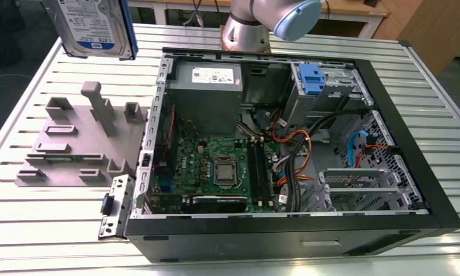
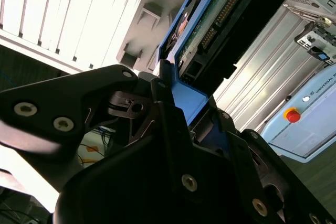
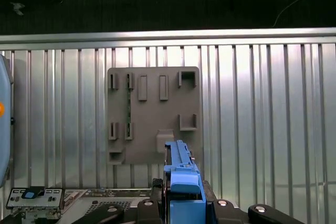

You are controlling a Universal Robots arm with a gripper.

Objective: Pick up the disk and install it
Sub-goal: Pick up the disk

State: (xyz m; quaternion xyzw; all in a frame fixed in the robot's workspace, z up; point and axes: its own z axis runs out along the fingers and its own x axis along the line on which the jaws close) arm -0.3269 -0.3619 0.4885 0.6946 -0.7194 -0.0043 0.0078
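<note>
Pincer (image 2: 186, 100) clamped on hard drive (image 1: 92, 26), aloft over grey holder (image 3: 152, 114) below; not yet in computer case (image 1: 291, 149).

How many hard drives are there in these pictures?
1. The disk is held up in the air at the exterior view's upper left, with the fingers clamped on its blue frame. More may be hidden inside the computer case.
</note>
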